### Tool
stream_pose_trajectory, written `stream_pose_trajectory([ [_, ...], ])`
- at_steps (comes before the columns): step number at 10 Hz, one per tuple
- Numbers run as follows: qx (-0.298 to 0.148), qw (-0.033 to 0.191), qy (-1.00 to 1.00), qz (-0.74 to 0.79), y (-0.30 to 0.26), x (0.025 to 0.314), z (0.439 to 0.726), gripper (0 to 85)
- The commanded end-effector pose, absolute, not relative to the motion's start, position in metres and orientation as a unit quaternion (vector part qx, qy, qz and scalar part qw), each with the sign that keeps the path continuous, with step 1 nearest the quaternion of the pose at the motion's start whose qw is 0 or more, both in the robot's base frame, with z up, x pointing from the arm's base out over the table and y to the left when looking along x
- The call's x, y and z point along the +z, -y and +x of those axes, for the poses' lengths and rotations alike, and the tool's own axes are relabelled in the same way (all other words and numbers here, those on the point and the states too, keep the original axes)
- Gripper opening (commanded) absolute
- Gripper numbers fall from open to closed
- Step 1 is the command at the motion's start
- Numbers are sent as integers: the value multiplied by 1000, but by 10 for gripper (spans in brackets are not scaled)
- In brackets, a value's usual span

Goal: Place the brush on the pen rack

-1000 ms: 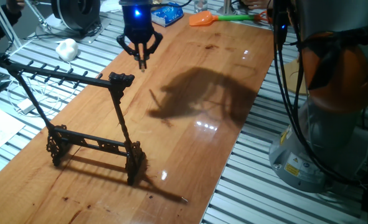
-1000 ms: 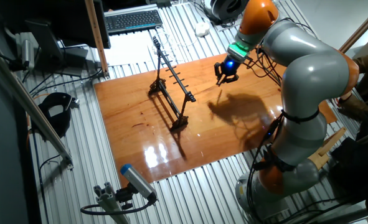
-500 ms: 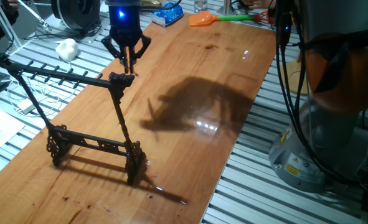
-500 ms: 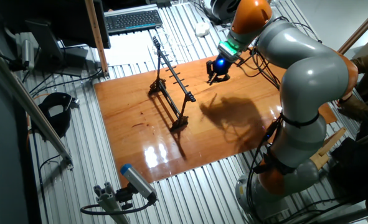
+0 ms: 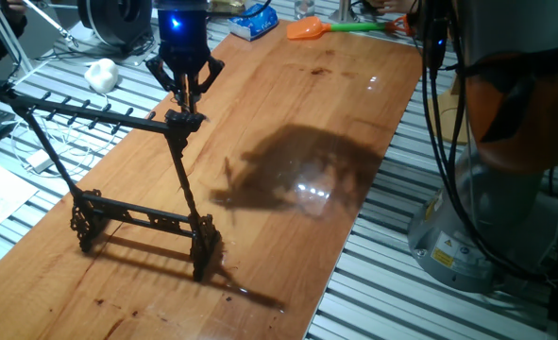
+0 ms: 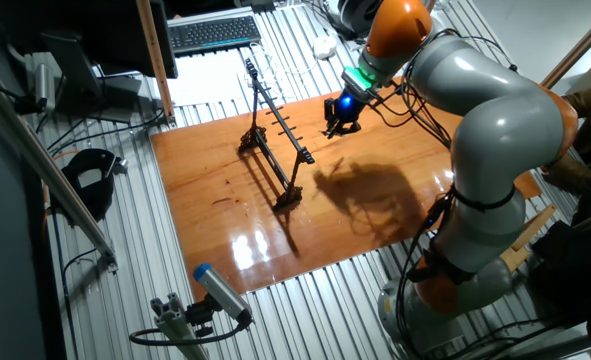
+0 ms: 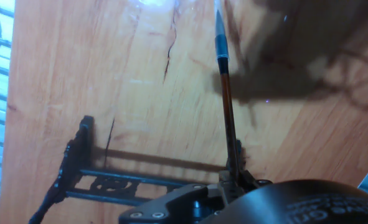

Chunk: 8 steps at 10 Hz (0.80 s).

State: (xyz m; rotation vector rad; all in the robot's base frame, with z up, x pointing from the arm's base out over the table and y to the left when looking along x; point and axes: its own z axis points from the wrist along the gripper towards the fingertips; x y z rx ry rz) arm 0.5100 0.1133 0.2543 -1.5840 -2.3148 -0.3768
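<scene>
The black pen rack (image 5: 137,215) stands on the left of the wooden table, its long pegged top bar (image 5: 80,113) sloping to the near upright. My gripper (image 5: 185,90) hangs just behind the end of that bar, shut on the thin brush (image 5: 186,97), which points down between the fingers. In the other fixed view the gripper (image 6: 336,125) is to the right of the rack (image 6: 275,150). In the hand view the brush (image 7: 224,93) runs away from the gripper (image 7: 233,177) over the wood, with the rack (image 7: 84,180) at lower left.
An orange fly swatter with a green handle (image 5: 309,30) and a blue packet (image 5: 253,21) lie at the table's far end. A white lump (image 5: 101,73) sits on the slatted bench to the left. A keyboard (image 6: 213,32) lies behind the rack.
My gripper has moved left with the brush, from over the open table to just behind the near end of the rack's top bar. The rack has not moved.
</scene>
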Motion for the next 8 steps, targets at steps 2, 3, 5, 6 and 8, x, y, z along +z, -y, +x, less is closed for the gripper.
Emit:
stream_pose_trajectory([
  [2, -128, 158, 811, -549, -111, 250, 512, 0],
  [3, -118, 158, 817, -542, -110, 249, 513, 0],
  [5, -77, 146, 845, -509, -110, 249, 513, 0],
  [6, -84, 142, 855, -492, -110, 249, 513, 0],
  [8, -98, 137, 863, -476, -110, 249, 513, 0],
])
